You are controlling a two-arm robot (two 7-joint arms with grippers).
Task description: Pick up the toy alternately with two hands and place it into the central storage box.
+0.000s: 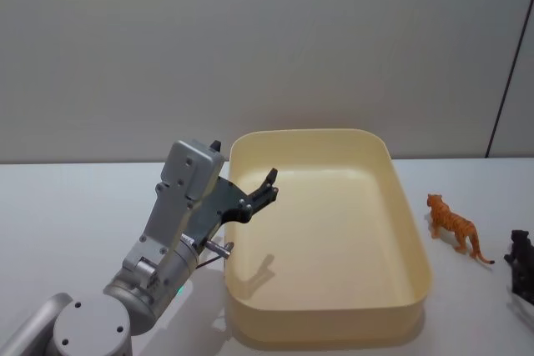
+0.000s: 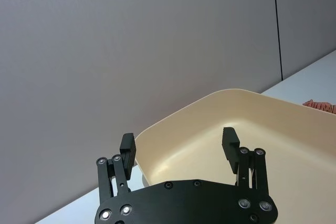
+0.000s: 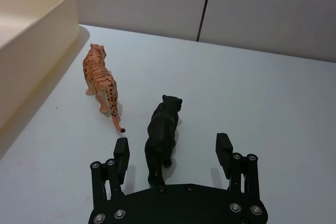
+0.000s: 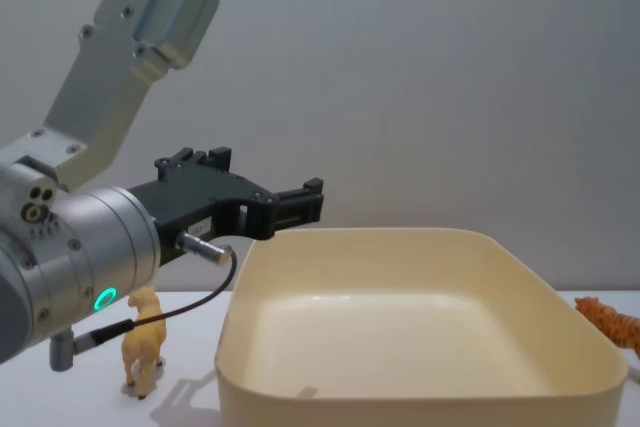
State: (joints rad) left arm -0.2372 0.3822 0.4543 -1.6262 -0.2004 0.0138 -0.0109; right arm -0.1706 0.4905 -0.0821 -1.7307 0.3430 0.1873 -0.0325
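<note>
Head view: left gripper [image 1: 269,187] hung open, empty, over the central storage box [image 1: 334,327]; right gripper [image 3: 172,146] (likewise) should next grasp the panther [image 3: 161,129].

- I see a plain grey wall [image 1: 250,39] behind the whole workspace
- A thin dark vertical seam [image 1: 509,81] splits its panels over on the right
- A matte white tabletop [image 1: 67,206] runs back to that wall, under soft, even light with faint shadows
</note>
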